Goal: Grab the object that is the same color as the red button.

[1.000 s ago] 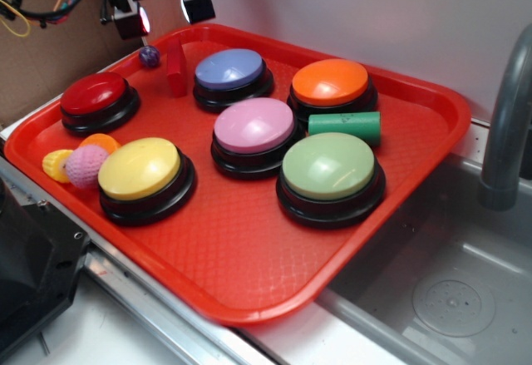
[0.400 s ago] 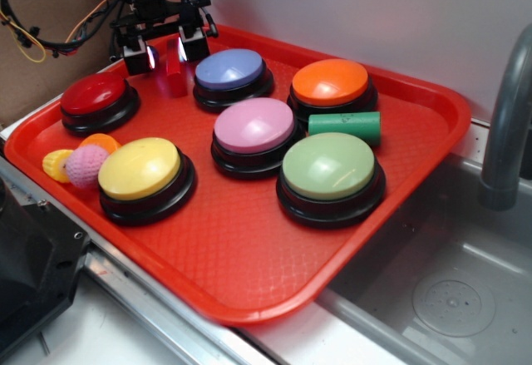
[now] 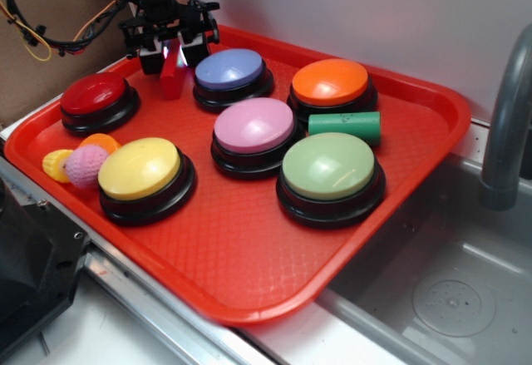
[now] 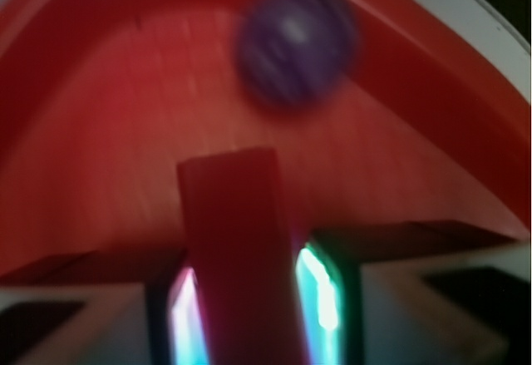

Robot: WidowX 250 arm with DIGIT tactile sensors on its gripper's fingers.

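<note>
The red block (image 3: 173, 78) stands upright on the red tray (image 3: 249, 257) at its far left, between the red button (image 3: 94, 95) and the blue button (image 3: 230, 69). My gripper (image 3: 174, 59) has come down over the block's upper half, one finger on each side. In the blurred wrist view the block (image 4: 241, 257) fills the space between the two lit pads (image 4: 320, 290), with thin strips of light still showing on both sides. The jaws stand open, close to the block. The block's foot rests on the tray.
Pink (image 3: 254, 125), orange (image 3: 330, 81), green (image 3: 328, 165) and yellow (image 3: 139, 168) buttons fill the tray. A green cylinder (image 3: 345, 124) lies by the orange button. A purple ball (image 4: 295, 45) sits beyond the block near the tray rim. Soft toys (image 3: 83, 161) lie left; a sink (image 3: 449, 298) right.
The gripper has dropped from above the tray's far rim down around the red block, and its fingers have drawn closer together. The block has not moved.
</note>
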